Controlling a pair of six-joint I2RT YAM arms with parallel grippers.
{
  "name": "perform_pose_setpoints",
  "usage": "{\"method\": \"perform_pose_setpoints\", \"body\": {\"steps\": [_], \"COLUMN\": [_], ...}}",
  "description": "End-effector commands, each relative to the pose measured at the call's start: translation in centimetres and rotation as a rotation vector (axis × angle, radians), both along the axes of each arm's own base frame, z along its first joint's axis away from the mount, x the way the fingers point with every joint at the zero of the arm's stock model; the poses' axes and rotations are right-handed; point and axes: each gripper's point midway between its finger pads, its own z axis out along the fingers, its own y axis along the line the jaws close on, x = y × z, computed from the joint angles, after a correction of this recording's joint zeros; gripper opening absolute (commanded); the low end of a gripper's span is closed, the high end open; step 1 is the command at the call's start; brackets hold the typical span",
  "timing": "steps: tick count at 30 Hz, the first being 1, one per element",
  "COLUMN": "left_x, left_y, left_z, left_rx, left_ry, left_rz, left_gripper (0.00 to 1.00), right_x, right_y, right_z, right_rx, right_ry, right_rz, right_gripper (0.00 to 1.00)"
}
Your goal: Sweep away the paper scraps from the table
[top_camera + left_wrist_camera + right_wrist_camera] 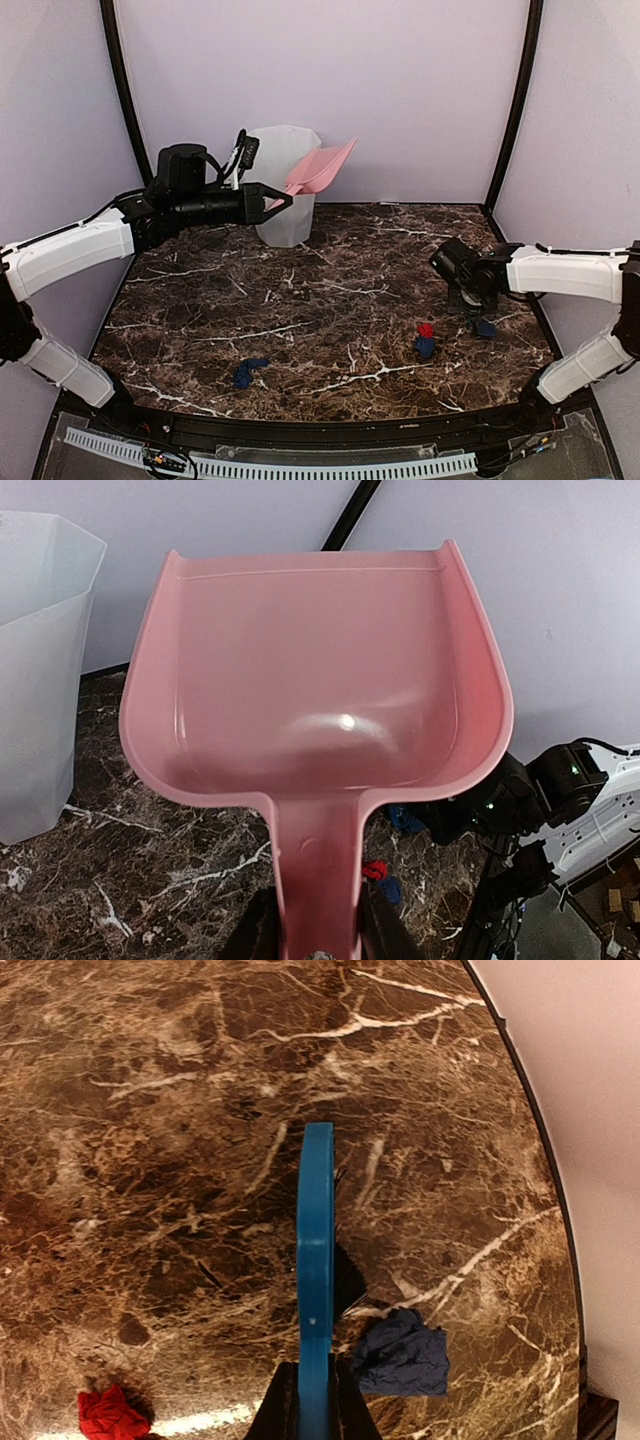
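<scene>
My left gripper (pixel 280 200) (pixel 315 945) is shut on the handle of the pink dustpan (pixel 320 168) (pixel 315 680). It holds the pan raised and tilted beside the white bin; the pan's inside looks bare. My right gripper (pixel 467 298) (pixel 313 1410) is shut on the blue hand brush (pixel 315 1240), low over the table (pixel 330 290). A navy paper scrap (pixel 402 1353) (pixel 484 326) lies just right of the brush's black bristles. A red scrap (pixel 426 329) (pixel 108 1412) and a navy one (pixel 425 347) lie together to its left. Another navy scrap (pixel 249 372) lies near the front left.
A white translucent bin (pixel 290 225) (pixel 40 680) stands at the back of the table, left of centre. Purple walls close in the back and sides. The table's black front rim (pixel 330 428) runs along the near edge.
</scene>
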Motion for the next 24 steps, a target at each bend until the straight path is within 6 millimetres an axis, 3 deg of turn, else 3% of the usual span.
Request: {"method": "perform_pose_setpoints", "body": {"steps": [1,3,5,10,14,17,20,24], "left_x": [-0.5,-0.4,-0.4,-0.6,-0.8,-0.7,-0.7,-0.6], "left_y": [0.3,0.3,0.3,0.3,0.2,0.2,-0.1,-0.5], "left_z": [1.5,1.3,1.1,0.8,0.6,0.5,0.4,0.3], "left_rx": [-0.023,-0.018,-0.013,-0.004,0.004,0.012,0.014,0.025], "left_ry": [-0.056,-0.053,-0.050,-0.048,-0.046,-0.042,-0.040,-0.034], "left_rz": [0.003,0.006,0.008,0.008,0.004,0.002,-0.005,-0.016], "left_gripper": [0.00,0.00,0.00,0.00,0.00,0.00,0.00,0.00], "right_x": [0.4,0.5,0.8,1.1,0.4,-1.4,-2.8,-3.5], "right_y": [4.2,7.1,7.7,2.4,-1.4,-4.4,-6.2,-6.9], "right_z": [-0.3,1.5,3.6,6.8,7.0,6.7,6.5,6.2], "right_rx": [0.212,0.348,0.406,0.221,0.083,-0.046,-0.119,-0.164], "right_ry": [0.007,-0.041,-0.114,-0.209,-0.215,-0.178,-0.161,-0.137], "right_rz": [0.134,0.247,0.274,0.070,-0.093,-0.233,-0.339,-0.399], "right_gripper": [0.00,0.00,0.00,0.00,0.00,0.00,0.00,0.00]}}
